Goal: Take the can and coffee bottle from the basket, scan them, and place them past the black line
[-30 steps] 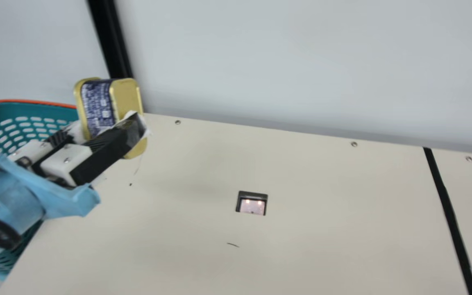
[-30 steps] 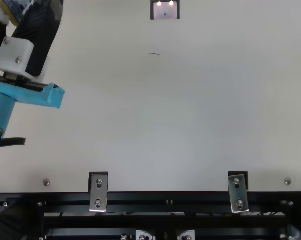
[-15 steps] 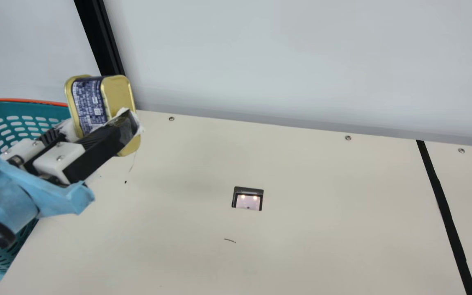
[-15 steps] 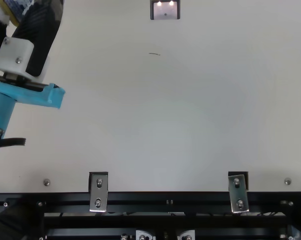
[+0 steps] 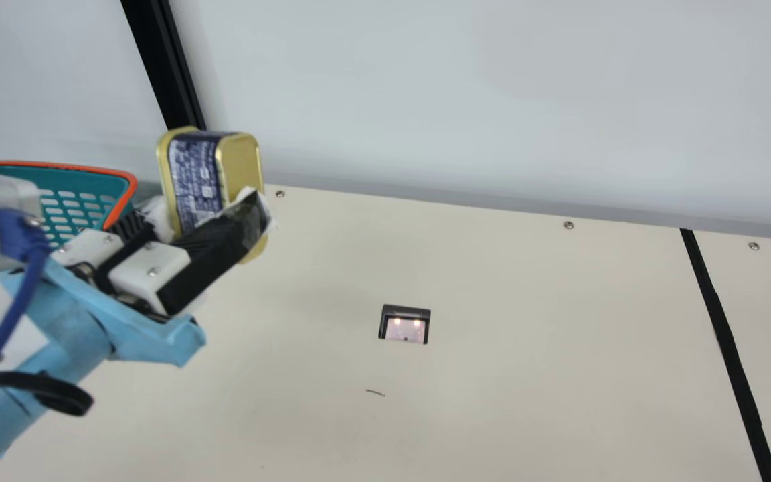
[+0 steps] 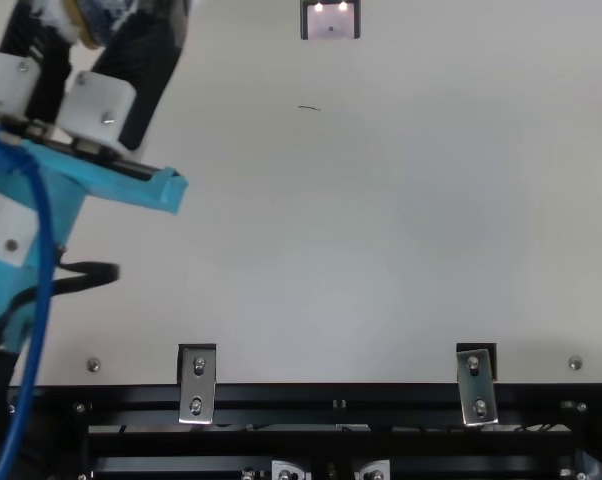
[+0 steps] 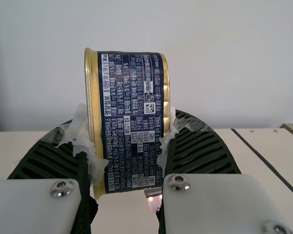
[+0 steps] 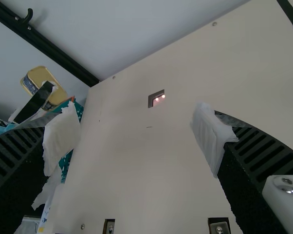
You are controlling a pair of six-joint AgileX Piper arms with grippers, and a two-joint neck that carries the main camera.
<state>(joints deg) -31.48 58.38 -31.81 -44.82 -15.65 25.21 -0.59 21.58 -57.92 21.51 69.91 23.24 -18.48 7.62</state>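
Note:
In the main view my left gripper [image 5: 201, 217] is shut on the gold and navy can [image 5: 195, 181], held up at the left, right of the basket [image 5: 74, 201]. The left wrist view has the can [image 7: 132, 107] clamped between the padded tips of my left gripper [image 7: 127, 146]. My right gripper [image 8: 137, 139] stands open in the right wrist view with nothing between its fingers. The scanner [image 5: 405, 328] is lit in the tabletop, right of the can. A black line [image 5: 727, 335] crosses the table at the far right.
The white wall [image 5: 492, 100] rises behind the table's back edge, with a black post [image 5: 164, 67] at the left. In the top view a black rail [image 6: 331, 398] with metal brackets [image 6: 197, 385] runs along the table's front.
Over the last half second my left arm has moved right with the can, uncovering the basket's rim corner. Before that, the main camera turned slightly.

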